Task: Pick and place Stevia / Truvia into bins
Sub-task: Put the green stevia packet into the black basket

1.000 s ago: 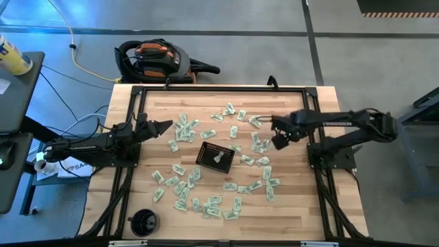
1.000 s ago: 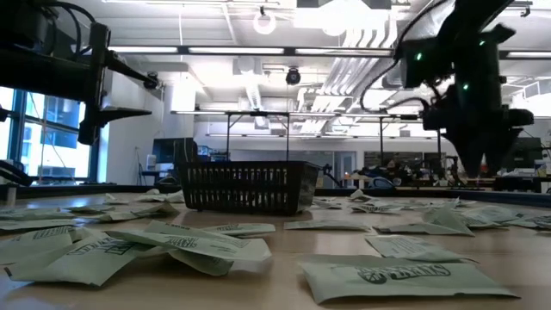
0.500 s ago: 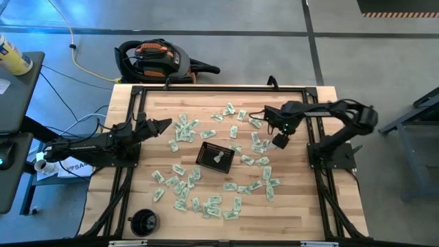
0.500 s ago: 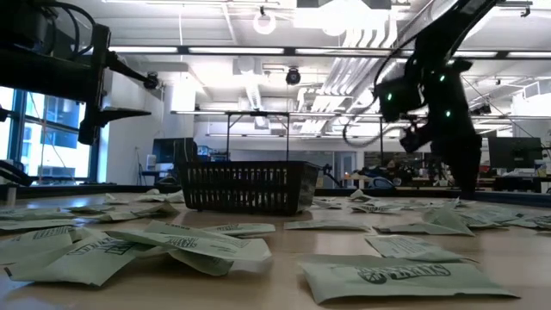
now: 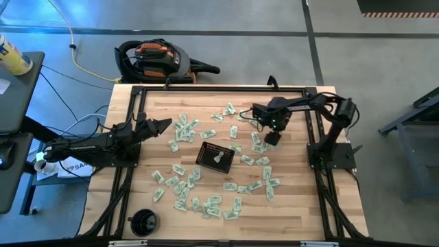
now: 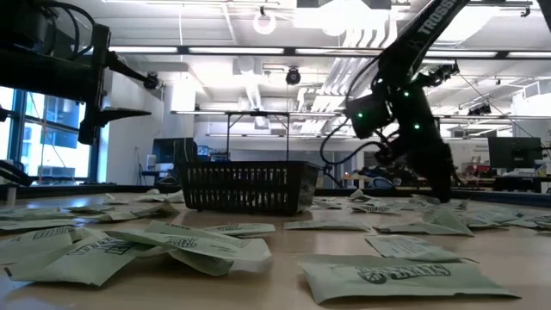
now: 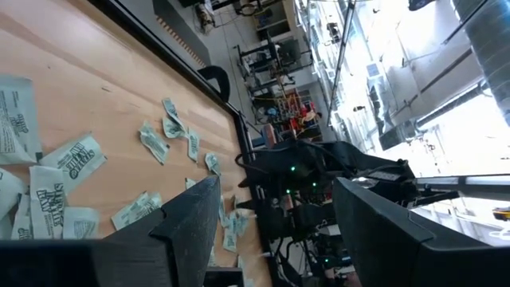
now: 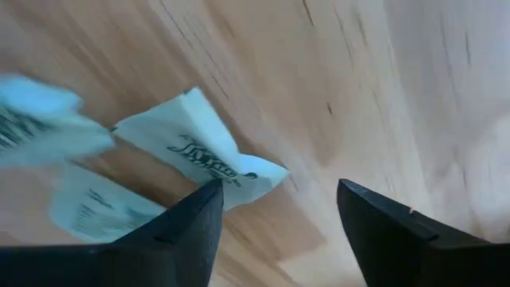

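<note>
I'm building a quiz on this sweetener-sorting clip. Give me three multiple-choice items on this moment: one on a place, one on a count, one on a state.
1. Where does the black mesh tray stand?
A. near the table's middle
B. at the near left corner
C. off the table

2. How many sachets lie in the tray?
A. none
B. one
C. five

3. How are the right gripper and its fingers?
A. shut on a sachet
B. parked off the table
C. open, low over a sachet

Answers: 1 A, the high view shows sachets scattered all round it. 2 B, one pale sachet lies inside. 3 C, the right wrist view shows the fingers apart with nothing between them.
</note>
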`<action>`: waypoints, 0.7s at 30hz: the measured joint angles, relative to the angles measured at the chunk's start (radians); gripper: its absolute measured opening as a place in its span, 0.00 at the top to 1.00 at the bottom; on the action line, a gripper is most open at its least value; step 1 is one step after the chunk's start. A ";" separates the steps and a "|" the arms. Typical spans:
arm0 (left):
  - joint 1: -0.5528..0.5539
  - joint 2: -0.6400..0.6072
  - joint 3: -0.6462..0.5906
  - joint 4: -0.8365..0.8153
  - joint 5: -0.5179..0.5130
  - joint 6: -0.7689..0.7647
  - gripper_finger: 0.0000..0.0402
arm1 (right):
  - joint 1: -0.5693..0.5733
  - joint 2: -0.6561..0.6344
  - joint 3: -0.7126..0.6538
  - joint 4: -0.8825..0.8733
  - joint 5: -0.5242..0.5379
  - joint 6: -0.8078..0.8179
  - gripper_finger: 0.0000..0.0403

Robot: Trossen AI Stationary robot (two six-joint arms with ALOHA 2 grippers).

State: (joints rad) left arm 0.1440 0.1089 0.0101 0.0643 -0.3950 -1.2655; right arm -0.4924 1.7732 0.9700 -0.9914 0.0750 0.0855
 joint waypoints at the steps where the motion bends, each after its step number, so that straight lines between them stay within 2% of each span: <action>1: 0.000 0.000 0.000 0.000 0.000 0.000 0.31 | 0.000 0.002 0.008 0.006 -0.005 0.001 0.47; 6: 0.000 0.000 0.000 0.000 0.000 0.001 0.31 | 0.000 0.007 0.018 0.050 -0.046 0.022 0.66; 12: 0.000 0.000 0.000 0.000 0.001 0.004 0.31 | 0.003 0.005 0.015 0.063 -0.093 0.049 0.96; 17: 0.000 0.000 0.000 0.000 0.001 0.004 0.31 | 0.017 0.005 0.029 0.062 -0.095 0.088 0.98; 21: 0.000 0.000 0.000 0.000 0.002 0.004 0.31 | 0.048 -0.023 0.090 0.060 -0.119 0.110 0.99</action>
State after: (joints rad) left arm 0.1440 0.1089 0.0101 0.0647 -0.3931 -1.2617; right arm -0.4445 1.7501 1.0603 -0.9311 -0.0442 0.1959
